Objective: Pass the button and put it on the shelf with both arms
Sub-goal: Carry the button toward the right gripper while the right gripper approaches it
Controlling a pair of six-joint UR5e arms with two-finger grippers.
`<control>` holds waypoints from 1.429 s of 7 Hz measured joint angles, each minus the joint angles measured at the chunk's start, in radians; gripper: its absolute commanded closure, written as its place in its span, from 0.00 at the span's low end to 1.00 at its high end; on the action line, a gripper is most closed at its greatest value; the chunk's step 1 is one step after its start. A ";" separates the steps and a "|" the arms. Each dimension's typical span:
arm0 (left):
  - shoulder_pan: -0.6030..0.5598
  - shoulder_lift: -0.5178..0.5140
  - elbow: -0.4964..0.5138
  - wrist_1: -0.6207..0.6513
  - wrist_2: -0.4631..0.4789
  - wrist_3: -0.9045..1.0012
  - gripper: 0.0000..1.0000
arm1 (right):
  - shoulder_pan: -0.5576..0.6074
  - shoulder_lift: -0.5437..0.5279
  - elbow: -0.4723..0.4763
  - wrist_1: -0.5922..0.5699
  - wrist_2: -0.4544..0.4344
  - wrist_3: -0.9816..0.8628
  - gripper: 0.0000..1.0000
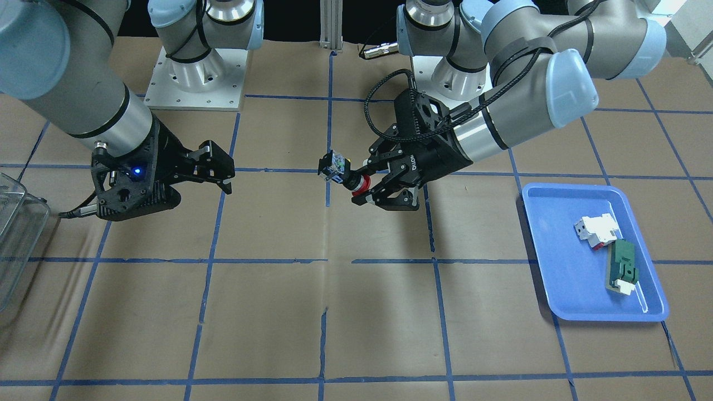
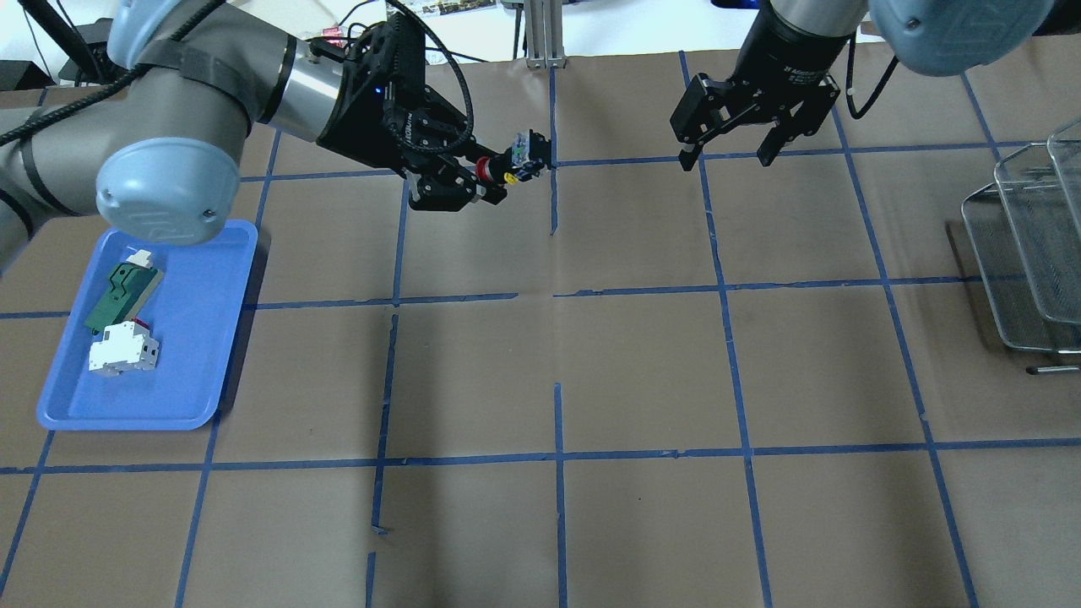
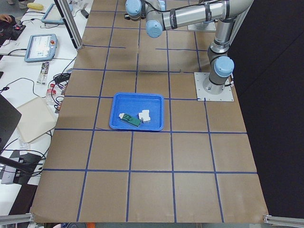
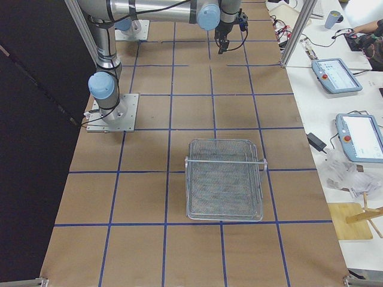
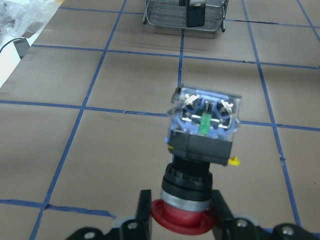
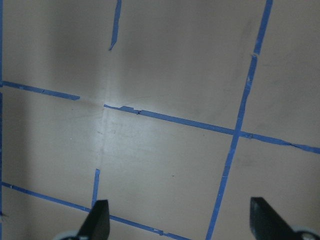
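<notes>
My left gripper [image 1: 362, 186] is shut on the red mushroom cap of the button [image 1: 338, 170] and holds it in the air above the table's middle line. The button's bluish block points toward my right gripper. It also shows in the overhead view [image 2: 513, 160] and close up in the left wrist view [image 5: 202, 135], with the pads [image 5: 144, 210] on either side of the red cap. My right gripper [image 1: 221, 166] is open and empty. It hangs above the table, a clear gap away from the button, also in the overhead view [image 2: 729, 156].
A wire mesh shelf [image 2: 1026, 253] stands at the table's end on my right, also in the exterior right view [image 4: 224, 179]. A blue tray [image 2: 194, 338] on my left holds a white-and-red block [image 2: 124, 353] and a green-and-white part [image 2: 121, 291].
</notes>
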 measured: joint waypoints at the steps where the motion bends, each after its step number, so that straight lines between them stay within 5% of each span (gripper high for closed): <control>1: -0.018 -0.005 -0.007 0.005 -0.004 0.005 1.00 | 0.049 0.003 0.001 -0.008 0.010 -0.011 0.00; 3: -0.038 -0.012 -0.010 0.007 -0.006 0.008 1.00 | 0.149 0.010 0.005 -0.036 0.012 -0.067 0.00; 10: -0.039 -0.004 -0.015 0.007 -0.007 0.036 1.00 | 0.156 -0.054 0.033 -0.066 0.012 -0.660 0.03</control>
